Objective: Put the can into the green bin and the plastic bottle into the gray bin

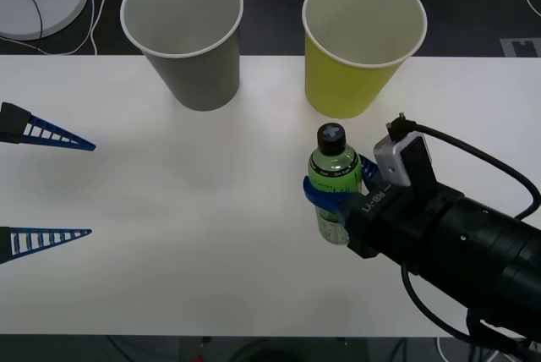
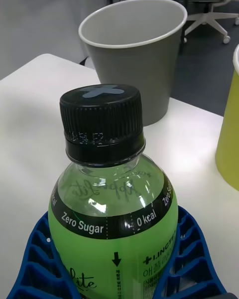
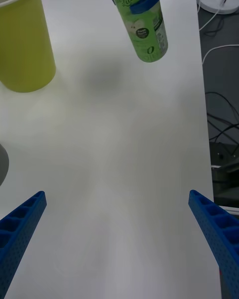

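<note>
Front view: the right gripper [image 1: 336, 195] reaches in from about 4 o'clock, its blue fingers pinching the bottle [image 1: 335, 178] around the middle, label and black cap standing upright above them. The bottle sits just at 6 o'clock of the green bin [image 1: 359, 62], near it but apart, while the gray bin [image 1: 188, 49] stands at roughly 11 o'clock from the bottle, well apart, both bins upright on the white table [image 1: 194, 235] near its far edge. The left gripper [image 1: 46, 184] waits at the 9 o'clock side of the table with its jaws spread wide and nothing between them. In the right wrist view the bottle [image 2: 112, 204] fills the foreground between the ribbed fingers [image 2: 191, 254], with the gray bin [image 2: 137, 50] beyond the cap and a slice of the green bin [image 2: 230, 124] at the edge. In the left wrist view the bottle's [image 3: 144, 27] base appears lifted off the table (a soft shadow lies beside it), with the green bin [image 3: 25, 45] nearby.
</note>
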`<action>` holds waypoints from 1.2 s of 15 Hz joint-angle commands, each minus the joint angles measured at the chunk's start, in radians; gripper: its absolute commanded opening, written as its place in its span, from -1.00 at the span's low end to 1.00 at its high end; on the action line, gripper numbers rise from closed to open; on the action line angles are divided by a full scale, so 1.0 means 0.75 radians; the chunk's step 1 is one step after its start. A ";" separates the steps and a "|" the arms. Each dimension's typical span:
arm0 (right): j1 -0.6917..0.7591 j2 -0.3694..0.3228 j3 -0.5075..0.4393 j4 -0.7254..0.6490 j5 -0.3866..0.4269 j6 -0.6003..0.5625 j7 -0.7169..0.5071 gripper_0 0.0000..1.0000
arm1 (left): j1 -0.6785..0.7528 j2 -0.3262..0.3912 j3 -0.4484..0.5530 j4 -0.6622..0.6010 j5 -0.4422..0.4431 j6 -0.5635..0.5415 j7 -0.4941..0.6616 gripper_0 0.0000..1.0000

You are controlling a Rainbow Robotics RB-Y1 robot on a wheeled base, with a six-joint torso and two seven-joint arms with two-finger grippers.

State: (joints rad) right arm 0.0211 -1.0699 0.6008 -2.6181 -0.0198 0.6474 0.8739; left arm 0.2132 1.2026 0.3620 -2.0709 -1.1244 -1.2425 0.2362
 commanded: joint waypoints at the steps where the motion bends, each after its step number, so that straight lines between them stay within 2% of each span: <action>1: -0.053 0.007 -0.016 0.000 -0.064 0.000 0.046 -1.00 | 0.000 0.000 0.000 0.000 0.000 0.000 0.000 1.00; 7: -0.233 0.097 -0.028 0.000 -0.233 0.260 0.132 -1.00 | 0.000 0.000 0.000 0.000 0.000 0.000 0.000 1.00; 11: -0.359 0.210 -0.051 0.000 -0.350 0.431 0.160 -1.00 | 0.000 0.000 0.000 0.000 0.000 0.000 0.000 1.00; 18: -0.533 0.379 -0.100 0.000 -0.493 0.714 0.170 -1.00 | 0.000 0.000 0.000 0.000 0.000 0.000 0.000 1.00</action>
State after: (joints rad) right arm -0.3656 -0.7986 0.5337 -2.6182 -0.3753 1.1577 1.0011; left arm 0.2132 1.2026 0.3620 -2.0709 -1.1244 -1.2425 0.2362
